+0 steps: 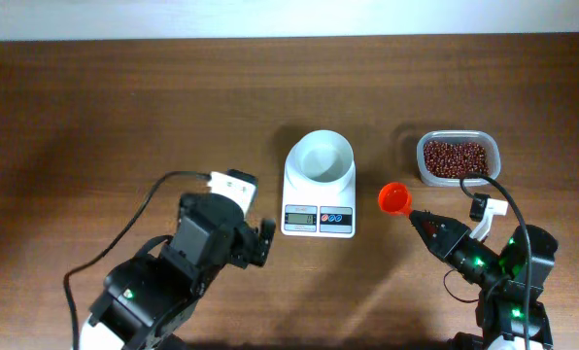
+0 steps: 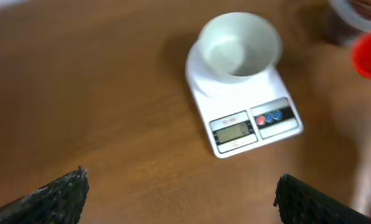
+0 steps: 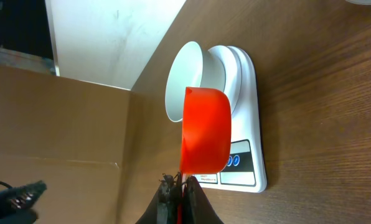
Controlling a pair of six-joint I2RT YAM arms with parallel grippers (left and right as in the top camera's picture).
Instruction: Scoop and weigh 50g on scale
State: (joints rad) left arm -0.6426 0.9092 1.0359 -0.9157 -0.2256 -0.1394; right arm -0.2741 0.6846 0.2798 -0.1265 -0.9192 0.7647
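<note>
Scale (image 1: 319, 199) sits on the brown table (image 1: 124, 107) a little right of centre, display and its red and blue buttons facing the robot. White round bowl (image 1: 321, 157) is on the scale's far end, its inside plain white. Left gripper (image 2: 180, 186) is back from the scale on its near left side. Its jaws are spread wide with nothing between them, and both dark fingers (image 2: 61, 190) are at the bottom corners of the wrist view. Right gripper (image 1: 421, 222) has its jaws pinched tight on the thin handle of an orange-red scoop (image 1: 394, 199). The scoop is just beside the scale's right front corner, apart from it, between the scale and the clear tub of red-brown beans (image 1: 457, 158). The tub is at the right rear, near the scale but not touching. From the right wrist, the scoop's cup overlaps the bowl and scale.
</note>
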